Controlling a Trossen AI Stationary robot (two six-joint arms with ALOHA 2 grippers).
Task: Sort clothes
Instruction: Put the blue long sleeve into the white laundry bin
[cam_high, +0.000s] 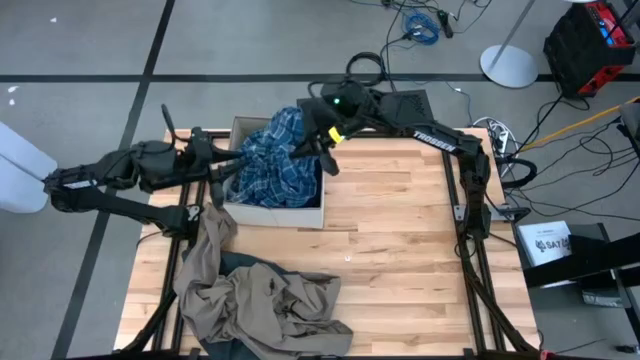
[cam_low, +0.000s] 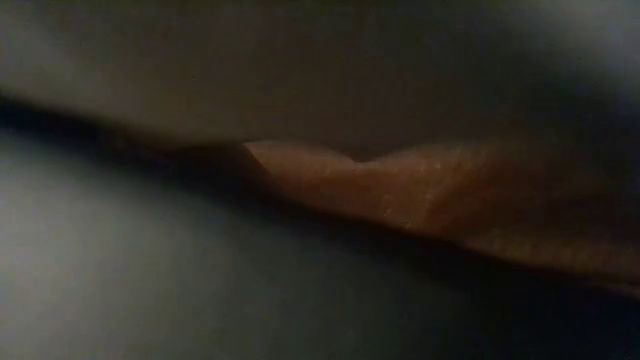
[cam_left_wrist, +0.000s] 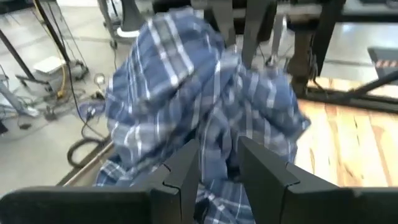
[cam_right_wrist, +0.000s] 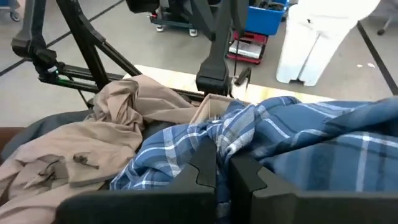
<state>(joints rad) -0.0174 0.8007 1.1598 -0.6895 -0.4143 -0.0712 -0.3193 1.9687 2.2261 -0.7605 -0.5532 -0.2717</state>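
Right gripper (cam_high: 322, 150) clamped on a fold of the blue-and-white plaid garment (cam_high: 281, 165), fingers (cam_right_wrist: 202, 163) pressed together with cloth pinched between them, hovering over the two-o'clock corner of the cardboard box (cam_high: 275, 213); arm reaching in from the table's three-o'clock edge, elbow bent, wrist angled toward eight o'clock. Left gripper (cam_high: 226, 168) at the box's nine-o'clock wall, fingers (cam_left_wrist: 186, 171) standing partly apart with plaid cloth showing in the gap; cannot tell whether any of it is actually gripped. Left arm stretched nearly flat from beyond the table's nine-o'clock edge toward three o'clock. Counted: two arms, two grippers, one box, three garments in sight. Plaid garment: blue with thin white check lines, crumpled and heaped high, filling the box and bulging over its rim, lifted into a peak at the right gripper. Khaki-tan garment (cam_high: 262, 303): wrinkled, spread over the table's seven-o'clock quarter, one long strip running up toward the left gripper at eleven o'clock of the pile. Dark navy garment (cam_high: 252, 268): only a small patch visible, tucked among the tan folds. Wooden table (cam_high: 400, 260) bare across the three-to-five-o'clock side. Low view smothered by cloth, only dim tan folds visible.
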